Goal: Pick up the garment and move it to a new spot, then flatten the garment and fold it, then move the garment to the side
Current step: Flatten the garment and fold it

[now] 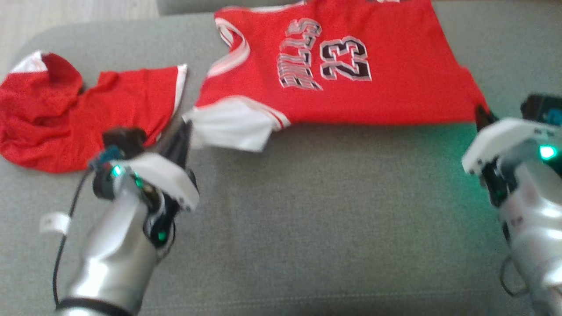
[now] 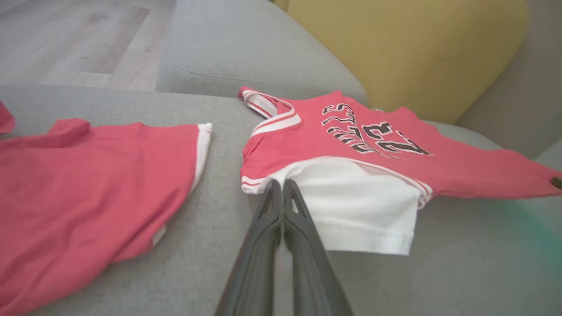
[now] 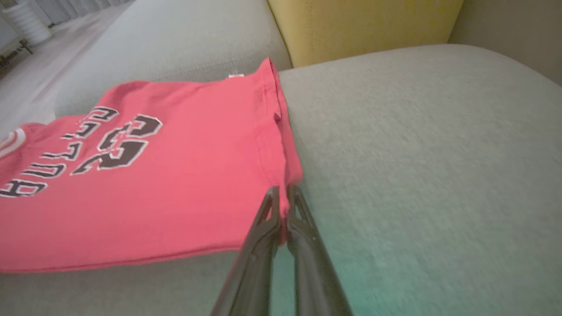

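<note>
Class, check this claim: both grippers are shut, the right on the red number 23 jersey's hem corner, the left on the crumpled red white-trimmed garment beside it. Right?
Wrong on the left gripper: it is shut on the red number 23 jersey too, by its white sleeve, as the left wrist view shows. The crumpled red white-trimmed garment lies apart.

we take this for a home, most likely a living room. everything lies on a grey fabric sofa [image 1: 307,228] with broad, soft seat cushions rounded at the edges, one butting against the next. behind the seat stands a mustard-yellow back cushion [image 2: 408,48]. past the sofa's edge we see a pale wood-plank floor [image 2: 88,44], the kind laid in a house or flat. a red jersey [image 1: 351,74] and a second red garment [image 1: 88,118] lie on the seat, ordinary household laundry.
</note>
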Robot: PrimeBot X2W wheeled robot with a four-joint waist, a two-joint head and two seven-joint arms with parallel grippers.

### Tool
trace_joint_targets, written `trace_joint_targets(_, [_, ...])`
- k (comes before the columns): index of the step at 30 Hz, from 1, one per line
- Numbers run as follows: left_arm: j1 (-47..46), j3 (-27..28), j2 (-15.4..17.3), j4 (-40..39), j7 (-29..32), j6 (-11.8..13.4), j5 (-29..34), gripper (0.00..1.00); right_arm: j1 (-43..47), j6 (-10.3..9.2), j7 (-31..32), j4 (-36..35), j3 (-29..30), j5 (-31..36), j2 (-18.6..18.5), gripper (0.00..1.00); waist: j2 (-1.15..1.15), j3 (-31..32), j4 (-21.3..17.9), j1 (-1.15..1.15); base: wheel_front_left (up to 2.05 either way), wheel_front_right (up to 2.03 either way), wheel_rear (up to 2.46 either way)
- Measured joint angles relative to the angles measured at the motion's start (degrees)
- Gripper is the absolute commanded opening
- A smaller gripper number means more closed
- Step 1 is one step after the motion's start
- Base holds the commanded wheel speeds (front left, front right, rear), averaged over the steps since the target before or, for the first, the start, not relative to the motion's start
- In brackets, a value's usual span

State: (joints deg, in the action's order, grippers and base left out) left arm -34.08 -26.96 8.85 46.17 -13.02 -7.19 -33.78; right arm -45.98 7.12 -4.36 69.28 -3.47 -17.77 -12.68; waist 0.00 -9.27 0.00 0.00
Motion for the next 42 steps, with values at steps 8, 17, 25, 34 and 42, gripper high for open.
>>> trace_joint_targets(8, [11.17, -9.13, 7.06, -14.58, 5.72, -0.37, -0.60, 0.00, 8.41, 0.00, 7.56, -5.78, -11.07, -6.30, -5.69, 0.00, 0.00, 5.43, 1.25, 0.00, 0.00, 0.00, 0.00])
trace_joint_targets(17, [21.11, -13.66, 15.71, -31.10, 15.46, -0.37, -3.63, 0.00, 16.57, 0.00, 18.89, -15.10, -20.51, -16.81, -11.57, 0.00, 0.00, 9.42, 2.28, 0.00, 0.00, 0.00, 0.00])
trace_joint_targets(25, [25.43, -15.01, 23.21, -42.07, 23.58, -0.36, -7.24, 0.00, 21.17, 0.00, 28.60, -22.61, -25.32, -24.41, -16.88, 0.00, 0.00, 11.69, 2.82, 0.00, 0.00, 0.00, 0.00])
trace_joint_targets(34, [30.13, -15.45, 29.40, -51.48, 31.26, 0.16, -11.32, 0.00, 27.18, 0.00, 45.13, -28.83, -25.69, -31.76, -20.43, 0.00, 0.00, 13.48, 2.57, 0.00, 0.00, 0.00, 0.00])
trace_joint_targets(42, [30.86, -14.62, 31.07, -54.10, 31.83, 1.74, -11.78, 0.00, 29.31, 0.00, 50.00, -34.29, -19.05, -31.77, -20.54, 0.00, 0.00, 12.20, 1.74, 0.00, 0.00, 0.00, 0.00])
